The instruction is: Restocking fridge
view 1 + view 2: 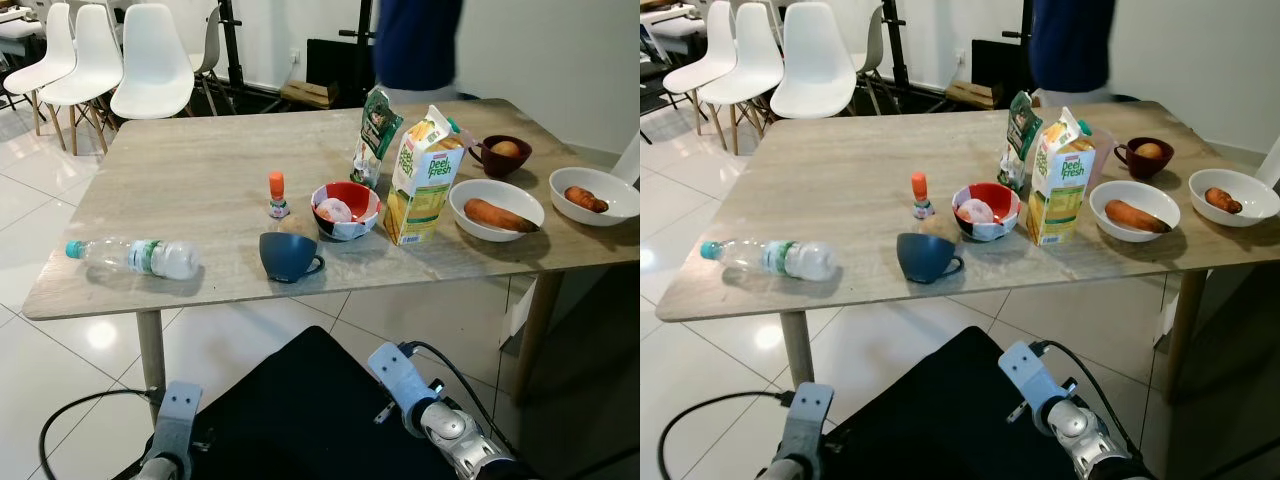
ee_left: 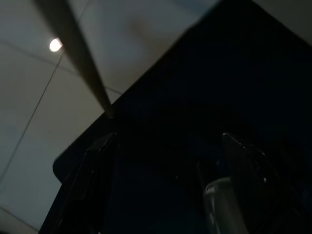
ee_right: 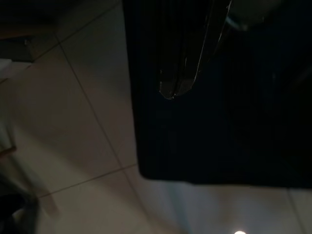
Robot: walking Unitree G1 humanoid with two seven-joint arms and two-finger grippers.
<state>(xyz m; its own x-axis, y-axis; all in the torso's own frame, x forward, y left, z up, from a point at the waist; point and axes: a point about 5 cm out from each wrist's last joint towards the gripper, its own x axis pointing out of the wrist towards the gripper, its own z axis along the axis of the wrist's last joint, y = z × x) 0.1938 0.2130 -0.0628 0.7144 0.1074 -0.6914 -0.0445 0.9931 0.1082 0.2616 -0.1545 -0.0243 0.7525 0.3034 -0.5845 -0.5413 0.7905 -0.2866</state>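
The things to restock are sitting on the worktop (image 1: pixel 200 170), none yet taken up. The juice carton (image 1: pixel 422 178) is standing upright near the far right, just beside a green pouch (image 1: pixel 376 135) leaning behind it and a patterned bowl (image 1: pixel 345 210) in front to its left. I am judging the carton to be the heaviest item and fairly stiff, though its walls would be giving under a hard squeeze; taking it across the 2 broad faces at mid-height looks safest. The water bottle (image 1: pixel 140 258) is lying on its side near the left edge, light, thin-walled and apt to be rolling, so a hold across its middle is suiting it. A small orange-capped bottle (image 1: pixel 278 196) is standing between the water bottle and the bowl, with a blue cup (image 1: pixel 290 256) upright in front. 2 white bowls, the nearer one (image 1: pixel 496 208) and the farther one (image 1: pixel 594 194), are holding orange vegetables, and a dark cup (image 1: pixel 503 153) is holding something round.

Both arms are hanging low beneath the worktop edge. The left tool (image 2: pixel 165 185) and the right tool (image 3: pixel 190 58) are showing dimly in their wrist views against dark cloth and floor tiles, and whether either is released or clenched I cannot tell. The head views are giving the whole spread; the wrist views are adding the pale floor and a lamp reflection.
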